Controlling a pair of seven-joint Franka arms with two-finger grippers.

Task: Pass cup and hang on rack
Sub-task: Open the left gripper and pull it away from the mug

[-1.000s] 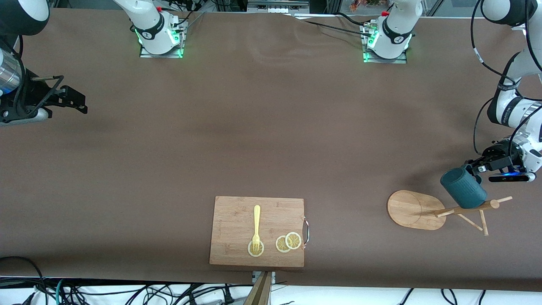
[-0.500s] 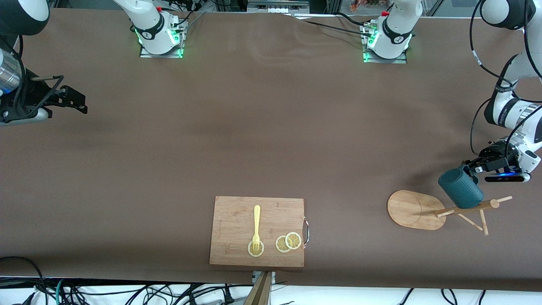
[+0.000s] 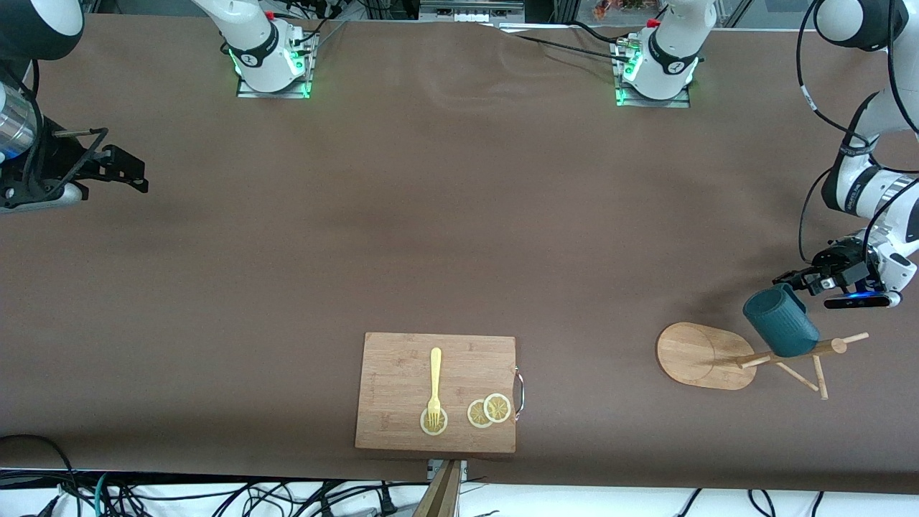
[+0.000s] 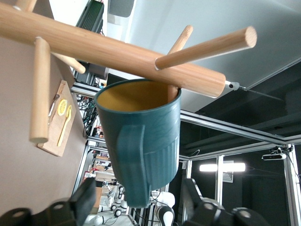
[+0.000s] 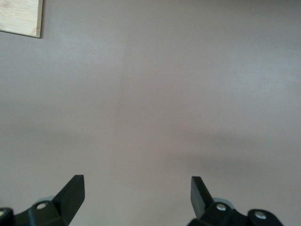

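The dark teal cup (image 3: 781,321) hangs tilted on the wooden rack (image 3: 700,355) at the left arm's end of the table. In the left wrist view one peg (image 4: 176,70) reaches into the cup's (image 4: 141,136) yellow mouth, under the rack's post (image 4: 117,54). My left gripper (image 3: 790,278) is open right beside the cup. Its fingers (image 4: 84,197) stand apart on either side of the cup's handle without touching it. My right gripper (image 3: 126,169) waits open over bare table at the right arm's end, with nothing between its fingers (image 5: 73,190).
A bamboo cutting board (image 3: 402,359) with a metal handle lies near the front edge, carrying a yellow fork (image 3: 435,384) and lemon slices (image 3: 490,411). Its corner (image 5: 19,16) shows in the right wrist view. Cables hang by the left arm.
My left gripper has opened and let go of the cup, but not yet drawn back. The cup stays hanging on the rack. The right arm has not moved.
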